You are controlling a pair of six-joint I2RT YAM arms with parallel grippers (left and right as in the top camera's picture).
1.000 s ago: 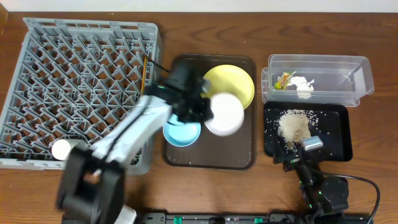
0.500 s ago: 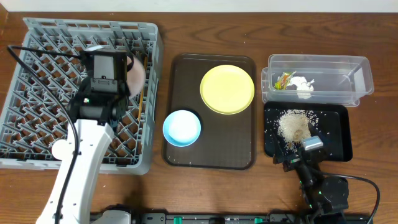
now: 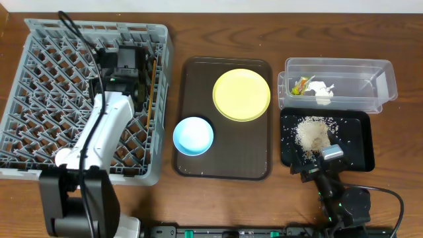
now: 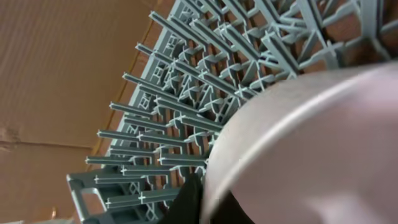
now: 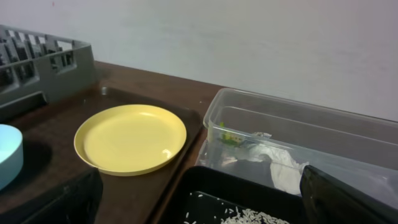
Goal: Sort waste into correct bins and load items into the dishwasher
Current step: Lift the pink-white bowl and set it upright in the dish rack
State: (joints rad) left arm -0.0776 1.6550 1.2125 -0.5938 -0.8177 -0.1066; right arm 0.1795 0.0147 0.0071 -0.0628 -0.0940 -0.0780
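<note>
My left gripper (image 3: pixel 129 69) hangs over the dish rack's (image 3: pixel 46 79) far right corner. Its fingers are clamped on the rim of the white bowl (image 4: pixel 311 143), which tilts on edge just above the pegs. I want to lower slowly and slot the rim between two peg rows, clear of the chopsticks (image 3: pixel 153 82) lying in the rack. I'd release only once the bowl leans steady. The right gripper (image 5: pixel 199 208), well to the rack's right, rests wide open and empty.

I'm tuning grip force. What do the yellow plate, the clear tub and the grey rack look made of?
Yellow plate: likely plastic or melamine, smooth, faint highlight near its rim. Clear tub: transparent glossy plastic; the tissue shows through its wall. Grey rack: matte moulded plastic, lattice bars and pegs.
</note>
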